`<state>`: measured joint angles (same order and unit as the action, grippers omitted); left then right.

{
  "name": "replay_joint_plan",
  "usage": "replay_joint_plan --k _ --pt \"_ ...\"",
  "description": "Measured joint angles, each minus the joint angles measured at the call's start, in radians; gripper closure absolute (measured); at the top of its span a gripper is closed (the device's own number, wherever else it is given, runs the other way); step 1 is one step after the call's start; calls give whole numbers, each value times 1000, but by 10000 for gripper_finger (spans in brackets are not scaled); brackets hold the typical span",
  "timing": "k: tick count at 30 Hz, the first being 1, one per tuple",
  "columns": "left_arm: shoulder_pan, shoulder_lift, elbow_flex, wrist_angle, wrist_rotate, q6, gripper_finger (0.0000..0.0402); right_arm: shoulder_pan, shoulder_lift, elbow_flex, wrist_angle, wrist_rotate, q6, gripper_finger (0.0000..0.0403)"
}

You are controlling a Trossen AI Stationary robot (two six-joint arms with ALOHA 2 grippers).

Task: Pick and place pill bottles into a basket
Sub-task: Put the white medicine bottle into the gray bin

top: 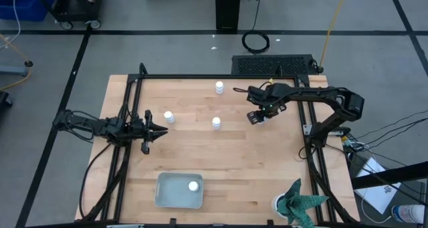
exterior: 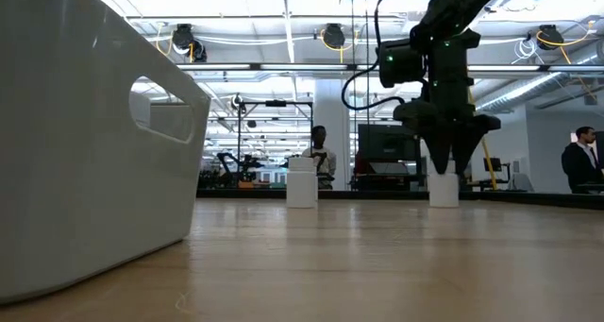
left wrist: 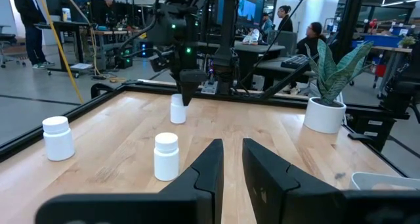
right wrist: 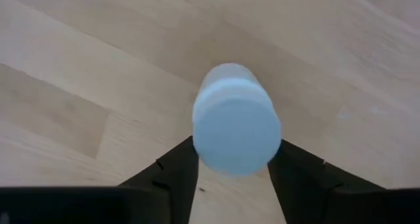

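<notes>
My right gripper (top: 263, 114) points down over a white pill bottle (right wrist: 236, 119) at the table's far right and is closing on it; the bottle stands on the wood (exterior: 444, 192). Three more bottles stand upright on the table (top: 219, 87) (top: 168, 117) (top: 216, 123). One bottle (top: 194, 185) lies in the pale grey-blue basket (top: 164, 194) near the front edge. My left gripper (top: 162, 130) waits at the table's left, shut and empty, with only a slit between its fingers (left wrist: 233, 161). My right gripper is about to pinch the bottle's upper part, just under the cap (right wrist: 236, 129), between its two fingers (right wrist: 177, 168), one on either side. The fingers come from above, pointing down. The bottle stays upright with its base on the table.
A potted plant with green leaves in a white pot (top: 297, 204) stands at the front right corner. A black frame (top: 200, 76) runs along the table's far and side edges. The basket's wall (exterior: 94, 152) fills the low view's left. People are in the room behind.
</notes>
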<state>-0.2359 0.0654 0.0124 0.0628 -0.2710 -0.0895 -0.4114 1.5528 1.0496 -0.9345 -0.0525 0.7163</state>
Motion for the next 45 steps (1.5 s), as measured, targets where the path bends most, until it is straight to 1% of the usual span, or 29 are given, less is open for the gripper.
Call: replay_joint_plan --k 3,6,11,14,22,26,28,34,41,45 --pt "0 0 0 0 0 0 339 13 0 0 44 -4 -3 256" --pt "0 0 0 0 0 0 339 15 0 0 82 -17 1 266" --pt "0 0 0 0 0 0 339 14 0 0 99 -31 3 261" --pt "0 0 0 0 0 0 339 14 0 0 100 -31 1 241" --pt "0 0 0 0 0 0 339 14 0 0 172 -30 14 162" --pt "0 0 0 0 0 0 339 4 0 0 183 -22 16 146" --pt "0 0 0 0 0 0 339 -1 0 0 184 0 16 145" --pt "0 0 0 0 0 0 339 -1 0 0 223 4 13 155" --pt "0 0 0 0 0 0 339 -1 0 -10 220 -4 12 183" --pt "0 0 0 0 0 0 339 -1 0 -28 218 -27 16 196"
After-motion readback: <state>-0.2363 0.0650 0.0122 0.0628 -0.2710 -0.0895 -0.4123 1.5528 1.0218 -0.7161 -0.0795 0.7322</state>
